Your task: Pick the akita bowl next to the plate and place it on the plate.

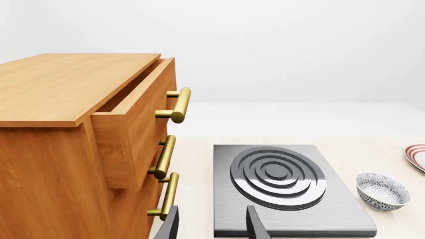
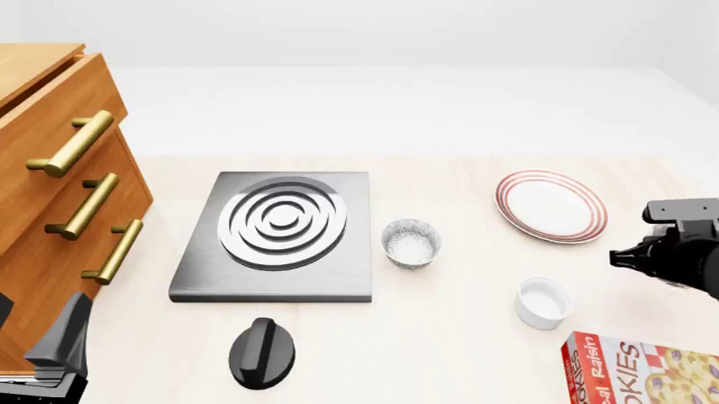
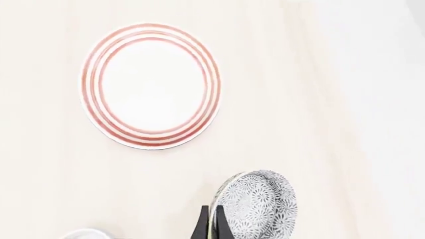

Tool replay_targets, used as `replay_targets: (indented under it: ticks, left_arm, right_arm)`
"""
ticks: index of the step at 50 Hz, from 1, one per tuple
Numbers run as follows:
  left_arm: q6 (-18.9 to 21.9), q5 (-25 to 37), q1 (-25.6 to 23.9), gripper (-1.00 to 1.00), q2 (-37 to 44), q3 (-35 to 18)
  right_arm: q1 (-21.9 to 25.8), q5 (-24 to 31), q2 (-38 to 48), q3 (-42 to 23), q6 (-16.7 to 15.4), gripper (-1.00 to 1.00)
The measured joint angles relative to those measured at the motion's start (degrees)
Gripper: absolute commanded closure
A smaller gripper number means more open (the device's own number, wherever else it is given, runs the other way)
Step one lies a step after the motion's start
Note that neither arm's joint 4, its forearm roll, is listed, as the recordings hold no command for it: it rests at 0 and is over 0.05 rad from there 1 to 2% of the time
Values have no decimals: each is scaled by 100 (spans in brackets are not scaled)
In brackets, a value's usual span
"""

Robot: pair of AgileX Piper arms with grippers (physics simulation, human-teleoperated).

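The plate (image 3: 151, 84), white with red rings, lies flat on the table; the front view shows it at the right (image 2: 551, 205). My right gripper (image 3: 212, 213) is shut on the rim of the akita bowl (image 3: 260, 210), whose speckled outside faces the wrist camera, beside the plate and not over it. In the front view the right gripper (image 2: 661, 252) is at the right edge, just nearer than the plate, and the held bowl is partly hidden there. My left gripper (image 1: 212, 225) is open with nothing in it, low at the front left (image 2: 56, 353).
A second speckled bowl (image 2: 412, 242) stands between the grey stove plate (image 2: 279, 231) and the plate. A white cup (image 2: 543, 301), a cookie box (image 2: 641, 370) and a black knob (image 2: 262, 352) sit nearer. A wooden cabinet (image 2: 56, 194) with its top drawer ajar fills the left.
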Motion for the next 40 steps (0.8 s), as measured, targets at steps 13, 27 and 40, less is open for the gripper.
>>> replay_targets:
  ticks: [13, 27, 40]
  left_arm:
    - [0, 0, 0, -100, 0, 0]
    - [0, 0, 0, -100, 0, 0]
    - [0, 0, 0, -100, 0, 0]
  right_arm:
    - [135, 651, -410, -405, -203, 100]
    - [321, 1172, -532, -943, -425, 100]
    - [574, 1561, -382, -1593, -587, 100]
